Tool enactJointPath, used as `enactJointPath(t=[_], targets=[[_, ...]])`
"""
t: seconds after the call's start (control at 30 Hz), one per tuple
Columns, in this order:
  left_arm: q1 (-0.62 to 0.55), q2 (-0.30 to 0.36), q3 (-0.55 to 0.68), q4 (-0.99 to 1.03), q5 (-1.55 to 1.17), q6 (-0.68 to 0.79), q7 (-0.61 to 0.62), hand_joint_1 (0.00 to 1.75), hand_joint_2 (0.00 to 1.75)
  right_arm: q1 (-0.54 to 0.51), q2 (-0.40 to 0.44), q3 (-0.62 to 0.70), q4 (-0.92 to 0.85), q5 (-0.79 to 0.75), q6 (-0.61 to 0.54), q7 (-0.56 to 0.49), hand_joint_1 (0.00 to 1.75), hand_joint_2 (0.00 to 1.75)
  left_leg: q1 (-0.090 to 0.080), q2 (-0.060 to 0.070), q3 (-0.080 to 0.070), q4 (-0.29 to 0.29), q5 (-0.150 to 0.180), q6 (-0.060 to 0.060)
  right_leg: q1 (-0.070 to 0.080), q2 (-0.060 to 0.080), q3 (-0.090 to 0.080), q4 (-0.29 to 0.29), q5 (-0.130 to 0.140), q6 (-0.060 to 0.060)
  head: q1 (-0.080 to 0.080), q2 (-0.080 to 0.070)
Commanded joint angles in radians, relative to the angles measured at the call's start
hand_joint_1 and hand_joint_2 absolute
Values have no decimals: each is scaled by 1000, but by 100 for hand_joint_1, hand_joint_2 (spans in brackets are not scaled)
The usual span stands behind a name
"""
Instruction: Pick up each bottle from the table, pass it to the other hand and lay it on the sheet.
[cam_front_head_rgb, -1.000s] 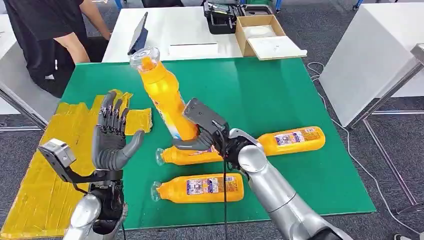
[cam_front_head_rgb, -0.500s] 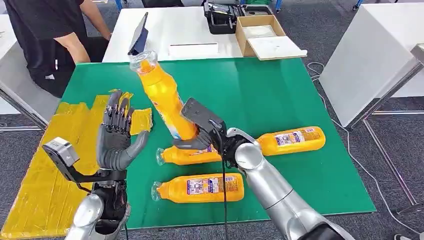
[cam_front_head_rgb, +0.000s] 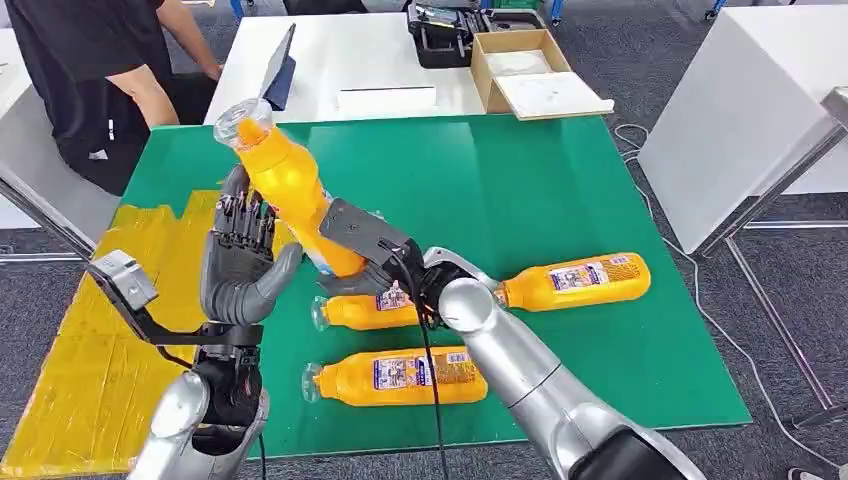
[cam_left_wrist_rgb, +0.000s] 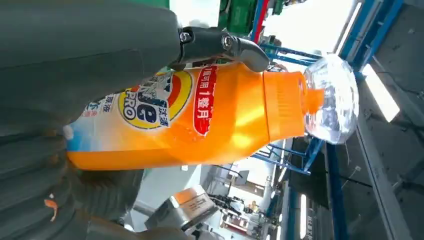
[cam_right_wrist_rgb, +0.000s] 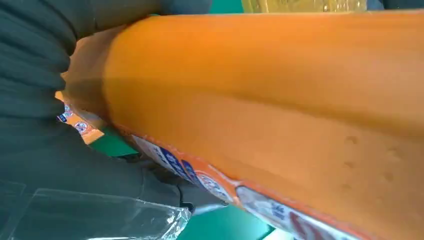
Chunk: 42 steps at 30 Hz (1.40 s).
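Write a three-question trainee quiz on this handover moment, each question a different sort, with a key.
1. True or false: the right hand holds the raised bottle.
2. How many bottles lie on the green mat?
3. The left hand is: A) flat on the yellow sheet; B) up beside the raised bottle, fingers apart; C) on a lying bottle.

Key: 1 true; 2 three; 3 B.

Head cam high, facing down at green table (cam_front_head_rgb: 560, 180); both wrist cams v. close on raised bottle (cam_left_wrist_rgb: 210, 120).
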Motion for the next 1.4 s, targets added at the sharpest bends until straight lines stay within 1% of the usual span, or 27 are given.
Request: enactJointPath(t=[0.03,0.13,0.27,0.3,0.37,0.43,0.47,0.5,0.63,0.67,0.7,0.73,0.87,0.9,0.93,0.97,1.0,1.17,1.27,1.33,1.4], targets=[[-88,-9,-60,90,38,-9,52,0,175,-88,11,104,89,69,-38,-11,175,175,0,0,1,1,0,-2,0,-1,1,0,0,-1,0,0],[-118,-14,-71,118,35,-10,83,0,175,-84,22,140,77,145,-60,-2,175,175,0,0,2,1,-1,-3,0,-2,2,1,-1,-1,0,0],[-144,-17,-67,145,14,4,100,0,175,-69,41,181,68,198,-65,11,175,175,0,0,3,1,-1,-5,0,-3,3,1,-2,-1,0,0],[-147,-16,-65,147,10,6,102,0,175,-67,44,186,67,205,-67,12,175,175,0,0,5,1,-3,-8,0,-4,5,1,-3,-2,0,0],[-149,-14,-60,149,9,8,104,0,175,-62,50,191,66,208,-67,12,175,175,0,1,1,0,-1,-3,0,-1,2,0,-1,-1,0,0],[-148,-13,-59,149,9,8,104,0,175,-61,50,191,66,208,-67,12,175,175,0,1,3,0,-1,-5,0,-2,3,0,-2,-2,0,0],[-147,-13,-53,149,6,11,106,0,175,-61,52,195,63,215,-67,9,175,175,0,0,1,0,0,-2,1,-2,1,0,-1,-1,0,0],[-146,-15,-46,148,4,14,109,0,175,-57,56,194,58,217,-67,6,175,175,0,-1,2,0,-1,-4,1,-3,2,0,-2,-1,0,0],[-145,-13,-28,150,1,16,114,0,175,-50,64,202,45,226,-65,4,175,175,0,1,1,0,-1,-3,0,0,1,0,-1,-1,0,0],[-145,-13,-28,150,1,16,114,0,175,-50,64,202,45,226,-65,4,175,175,0,2,4,1,-2,-6,0,-1,4,1,-2,-2,0,0],[-145,-13,-28,150,1,16,114,0,175,-50,64,202,45,226,-65,4,175,175,0,1,1,0,-1,-3,0,-1,1,0,-1,-1,0,0],[-143,-12,-24,152,2,17,114,0,175,-49,63,201,39,227,-65,4,175,175,0,1,2,0,-1,-5,0,-2,2,1,-1,-1,0,0],[-141,-11,-20,150,1,16,114,0,175,-43,57,198,36,236,-60,3,175,175,0,1,0,0,0,-2,0,-1,0,0,0,-1,0,0],[-141,-11,-20,150,1,16,114,0,175,-43,57,198,36,236,-60,3,175,175,0,1,3,0,-2,-5,0,-1,3,1,-2,-2,0,0],[-142,-10,-19,149,1,16,114,0,175,-42,56,198,38,236,-59,2,175,175,0,0,1,0,0,-3,0,-2,1,0,-1,-1,0,0],[-142,-10,-19,149,1,16,114,0,175,-42,56,198,38,236,-59,2,175,175,0,0,3,0,-1,-5,0,-2,3,1,-2,-1,0,0],[-142,-10,-19,149,1,16,114,0,175,-42,56,198,38,236,-59,2,175,175,0,0,0,0,0,-2,0,-1,1,0,0,-1,0,0],[-140,-5,-12,142,0,14,115,0,175,-49,59,207,56,248,-51,-5,175,175,0,0,1,0,0,-3,0,-1,1,0,-1,-1,0,0],[-141,7,-19,141,-2,-16,130,0,175,-59,64,216,68,251,-53,-8,175,175,0,1,2,0,-1,-4,0,-1,2,1,-1,-1,0,0],[-151,32,-50,144,-21,-75,158,0,175,-61,65,218,68,253,-53,-9,175,175,0,1,0,0,0,-2,0,0,0,0,0,-1,0,0],[-153,36,-54,146,-26,-82,163,0,175,-62,65,218,68,253,-53,-9,175,175,0,1,1,0,-1,-4,0,-1,1,1,-1,-1,0,0]])
